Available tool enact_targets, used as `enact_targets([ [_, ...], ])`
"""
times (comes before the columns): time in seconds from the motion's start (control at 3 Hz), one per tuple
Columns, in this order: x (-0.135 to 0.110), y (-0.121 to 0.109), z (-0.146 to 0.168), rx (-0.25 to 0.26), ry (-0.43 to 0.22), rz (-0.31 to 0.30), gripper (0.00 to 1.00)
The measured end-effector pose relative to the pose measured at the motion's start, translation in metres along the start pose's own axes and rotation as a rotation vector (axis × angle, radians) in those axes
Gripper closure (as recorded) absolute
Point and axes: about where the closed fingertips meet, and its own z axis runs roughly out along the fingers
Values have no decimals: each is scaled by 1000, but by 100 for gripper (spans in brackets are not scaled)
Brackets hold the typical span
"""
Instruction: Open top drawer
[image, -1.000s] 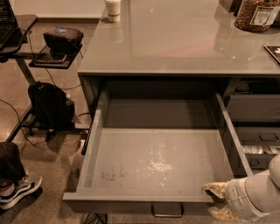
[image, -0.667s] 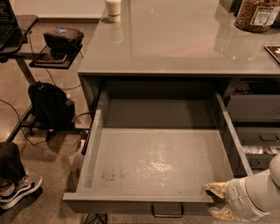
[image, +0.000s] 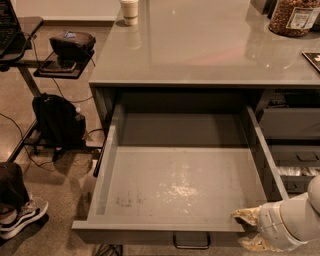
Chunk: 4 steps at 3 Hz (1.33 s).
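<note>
Only the gripper had shifted over the last second: the top drawer (image: 175, 175) stood pulled far out from under the bench (image: 200, 50), and the gripper (image: 248, 230) had let go of its front wall at the right corner. Opening looked essentially finished.

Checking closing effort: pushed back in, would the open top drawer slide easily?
Probably yes: the top drawer looks empty, so light. It seems rigid metal, unlikely to flex. The gripper at its front right corner might skew it.
</note>
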Motion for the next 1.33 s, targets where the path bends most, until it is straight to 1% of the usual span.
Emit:
enact_targets([
  [0.33, 0, 0, 0, 0, 0, 0, 11],
  [0.67, 0, 0, 0, 0, 0, 0, 0],
  [1.0, 0, 0, 0, 0, 0, 0, 0],
  [1.33, -6, -1, -3, -52, -33, 6, 0],
])
